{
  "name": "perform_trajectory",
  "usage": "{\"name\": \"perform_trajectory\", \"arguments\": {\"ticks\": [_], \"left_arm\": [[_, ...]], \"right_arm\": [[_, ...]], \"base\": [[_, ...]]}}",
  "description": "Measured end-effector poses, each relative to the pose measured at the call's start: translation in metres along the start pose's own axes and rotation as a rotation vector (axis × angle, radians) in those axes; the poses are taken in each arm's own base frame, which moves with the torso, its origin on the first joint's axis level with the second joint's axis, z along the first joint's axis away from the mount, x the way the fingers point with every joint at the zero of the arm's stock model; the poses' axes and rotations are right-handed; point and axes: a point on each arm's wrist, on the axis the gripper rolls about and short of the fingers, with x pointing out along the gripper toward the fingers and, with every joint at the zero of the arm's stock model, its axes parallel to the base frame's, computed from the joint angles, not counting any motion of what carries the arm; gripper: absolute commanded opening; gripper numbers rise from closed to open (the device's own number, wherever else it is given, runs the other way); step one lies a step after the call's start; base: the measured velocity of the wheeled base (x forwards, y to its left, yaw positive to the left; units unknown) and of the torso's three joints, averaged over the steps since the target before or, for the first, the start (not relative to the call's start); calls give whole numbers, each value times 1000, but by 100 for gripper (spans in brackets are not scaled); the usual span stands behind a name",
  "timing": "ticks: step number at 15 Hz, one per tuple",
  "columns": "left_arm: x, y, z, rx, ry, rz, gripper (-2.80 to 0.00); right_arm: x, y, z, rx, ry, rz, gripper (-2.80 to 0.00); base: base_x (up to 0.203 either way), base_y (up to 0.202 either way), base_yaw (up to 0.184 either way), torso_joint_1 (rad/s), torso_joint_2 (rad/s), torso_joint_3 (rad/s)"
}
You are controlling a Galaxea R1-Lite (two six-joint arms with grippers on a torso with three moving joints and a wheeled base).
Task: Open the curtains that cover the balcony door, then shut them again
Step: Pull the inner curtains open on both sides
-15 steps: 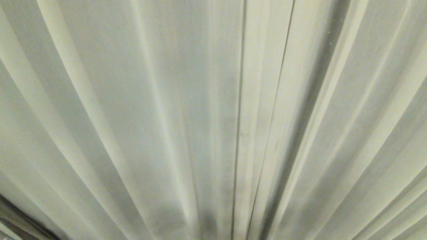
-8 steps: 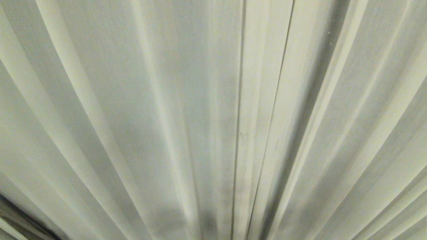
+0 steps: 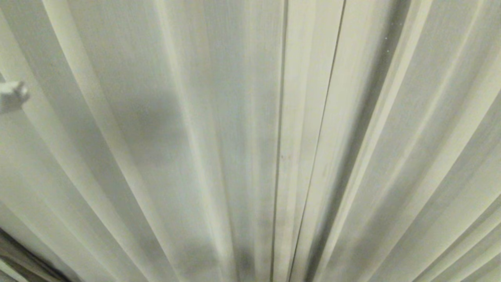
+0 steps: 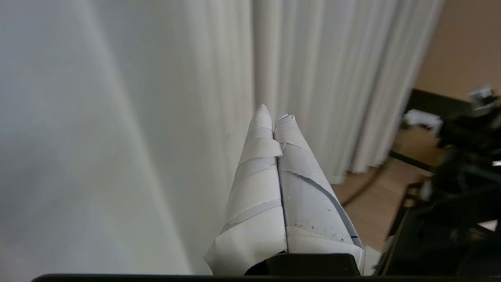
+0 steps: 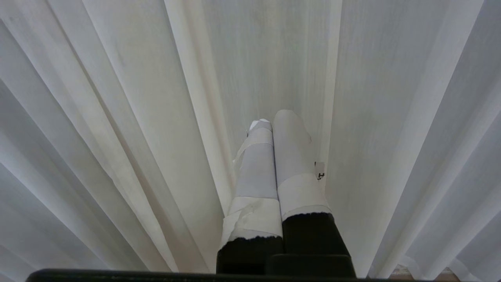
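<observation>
Cream-white pleated curtains (image 3: 219, 129) fill the head view, drawn together, with the two panels meeting at a dark seam (image 3: 280, 137). The balcony door is hidden behind them. My left gripper (image 3: 13, 96) shows as a white taped tip at the left edge of the head view. In its wrist view the left gripper (image 4: 274, 113) is shut and empty, alongside the curtains (image 4: 156, 117). My right gripper (image 5: 270, 119) is shut on nothing, its taped tips close to a fold of the curtains (image 5: 274, 58).
In the left wrist view a wooden floor (image 4: 375, 203) shows below the curtain hem, with a dark cable (image 4: 368, 184) across it and black robot parts (image 4: 450, 203) beside it. A beige wall (image 4: 465, 47) stands past the curtain's end.
The left gripper's tip has come into the head view at its left edge, and a new shadow lies on the left curtain panel. The curtains and the camera have stayed put.
</observation>
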Motion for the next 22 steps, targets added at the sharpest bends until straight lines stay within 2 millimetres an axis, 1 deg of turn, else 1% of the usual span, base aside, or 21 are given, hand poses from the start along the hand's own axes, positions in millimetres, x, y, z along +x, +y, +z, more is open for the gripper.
{"name": "perform_trajectory", "arguments": {"ticks": [3,5,6,9,13,18,22], "left_arm": [[45,17,16,-27,24,-105,-280],[77,21,18,-30,34,-130,-280],[94,21,18,-30,33,-130,0],[132,20,21,-18,21,-87,0],[166,30,30,45,4,20,0],[207,44,37,154,-12,96,0],[239,51,42,178,-36,160,0]], "right_arm": [[0,0,0,0,0,0,-280],[0,0,0,0,0,0,-280],[0,0,0,0,0,0,-280],[0,0,0,0,0,0,-280],[0,0,0,0,0,0,-280],[0,0,0,0,0,0,-280],[0,0,0,0,0,0,-280]], "base": [[0,0,0,0,0,0],[0,0,0,0,0,0],[0,0,0,0,0,0],[0,0,0,0,0,0],[0,0,0,0,0,0],[0,0,0,0,0,0],[0,0,0,0,0,0]]}}
